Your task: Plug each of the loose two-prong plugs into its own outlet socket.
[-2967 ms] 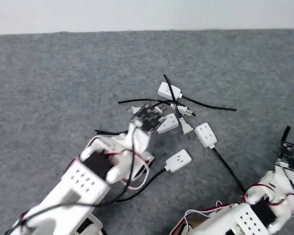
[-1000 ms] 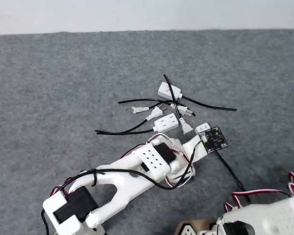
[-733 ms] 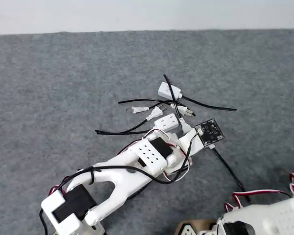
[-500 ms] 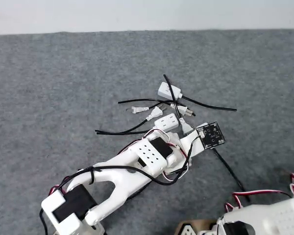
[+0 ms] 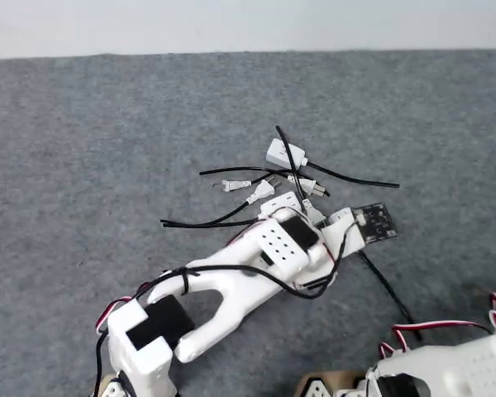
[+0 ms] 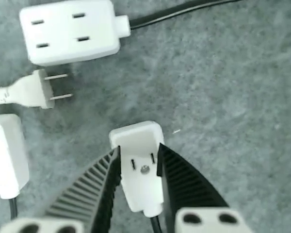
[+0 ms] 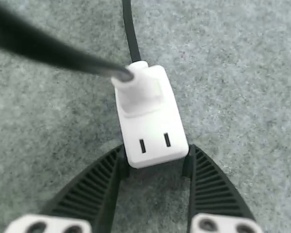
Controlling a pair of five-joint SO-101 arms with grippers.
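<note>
The main risk here is that both pincers grip sockets and no plug is in hand. One pincer will probably have to let go before anything can be mated, and a freed socket is likely to slide on the bench (image 5: 107,124) when prongs push against it. The tangled cords (image 5: 231,172) are a second hazard, since pulling one lead could drag its neighbours out of line. A dark cable (image 7: 48,48) also crosses close over the right arm's work and could snag.

The left pincer (image 6: 138,153) is clamped on a three-hole socket (image 6: 136,138), one ribbed finger on each long side and the slots facing up between them. Those fingers sit close to the slots, so they may get in the way of an incoming plug. The socket's cord runs back beneath the pincer. From the high view I cannot tell whether this socket is lifted or rests on the bench.

A loose two-prong plug (image 6: 31,91) lies flat nearby, just beside a double outlet block (image 6: 70,31). Its prongs are not lined up with any slot.

The right pincer (image 7: 156,154) is parted only as wide as a two-slot socket (image 7: 148,111). It grips that socket's slotted end, and the cord leads away from the far end.
</note>
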